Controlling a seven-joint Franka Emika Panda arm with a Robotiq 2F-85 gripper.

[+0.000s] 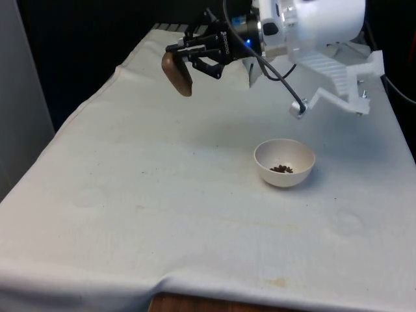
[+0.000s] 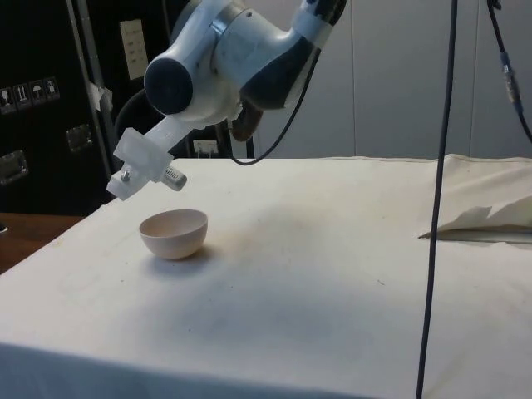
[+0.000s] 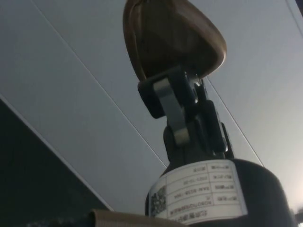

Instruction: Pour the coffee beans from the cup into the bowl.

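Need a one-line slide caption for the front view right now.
Pincer holds the brown cup tipped above the cloth, off to the left of the white bowl with coffee beans inside.

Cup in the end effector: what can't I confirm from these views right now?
- Inside of the brown cup: whether beans remain. The front view shows it side-on; in the wrist view the interior is dark.
- Cup in the side view: mostly hidden behind the arm.
- Bean count in the white bowl: too small in the front view; the side view's near wall hides them.
- End effector contact with the cup rim: fingers overlap in the front view.
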